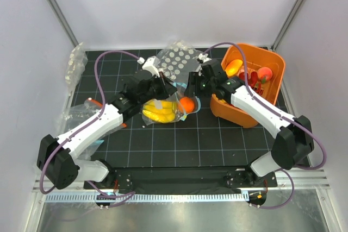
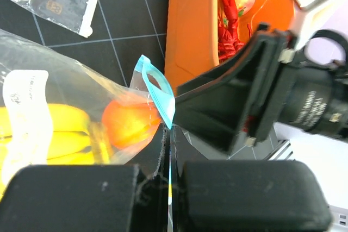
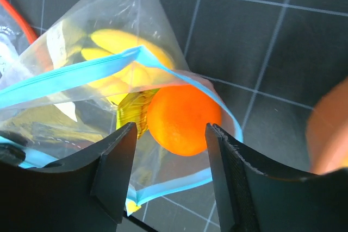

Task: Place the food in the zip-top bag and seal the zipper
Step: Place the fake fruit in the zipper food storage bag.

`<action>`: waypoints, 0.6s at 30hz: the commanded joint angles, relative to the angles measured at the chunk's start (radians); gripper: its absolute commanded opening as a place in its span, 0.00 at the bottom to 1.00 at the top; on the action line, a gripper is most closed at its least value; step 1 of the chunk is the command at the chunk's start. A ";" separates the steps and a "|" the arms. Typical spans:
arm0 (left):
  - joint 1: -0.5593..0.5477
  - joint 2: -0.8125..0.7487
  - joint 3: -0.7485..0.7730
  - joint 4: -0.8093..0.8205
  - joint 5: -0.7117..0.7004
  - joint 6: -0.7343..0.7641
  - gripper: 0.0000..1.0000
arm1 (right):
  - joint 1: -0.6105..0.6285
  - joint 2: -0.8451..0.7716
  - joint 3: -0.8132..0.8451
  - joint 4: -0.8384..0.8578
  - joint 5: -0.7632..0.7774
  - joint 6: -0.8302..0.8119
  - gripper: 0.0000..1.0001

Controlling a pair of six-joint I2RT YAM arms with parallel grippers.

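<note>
The black gridded surface [image 1: 217, 139] carries everything. An orange bin [image 1: 235, 113] stands by its far right corner, and in it lie the mango-like piece [image 1: 234, 67] and a red toy lobster [image 1: 253, 78]. A clear bag with white dots [image 1: 179, 61] lies against the far edge near the middle. Other clear bags [image 1: 76, 64] are bunched at the far left corner.

The zip-top bag [image 1: 163, 110] lies at the centre of the surface with its mouth turned toward the bin. The yellow banana bunch [image 1: 159, 112] fills its closed end, behind the white label [image 2: 24, 107]. The small orange [image 1: 187, 103] sits just inside the mouth, touching the bananas.

The left pincer [image 1: 167, 92] reaches in from the left edge. The left wrist view shows this pincer [image 2: 168, 167] clenched, its two pads pressed together on the light-blue zipper strip at the bag's mouth, beside the orange [image 2: 130, 123].

The right pincer [image 1: 194, 88] comes from the bin side and is released. In its own view the fingers [image 3: 114, 172] stand wide apart, and the orange [image 3: 182, 118] lies in line with the gap between them. Whether they touch the fruit cannot be told. From the left wrist view its tip meets the bag's mouth edge.

The zipper [image 3: 70, 74] is unsealed. Its light-blue strip gapes in a loop around the orange and stands up in a curl [image 2: 159, 93] beside the right fingertip.
</note>
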 commanded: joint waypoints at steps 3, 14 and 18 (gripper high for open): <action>-0.001 -0.077 -0.022 0.039 -0.028 0.033 0.00 | -0.001 -0.055 0.059 -0.119 0.121 -0.023 0.59; -0.001 -0.169 -0.028 0.016 -0.148 0.067 0.00 | -0.004 -0.001 0.042 -0.096 0.052 -0.002 0.59; -0.001 -0.192 -0.032 0.010 -0.179 0.070 0.00 | -0.006 0.005 0.016 -0.041 -0.029 0.009 0.45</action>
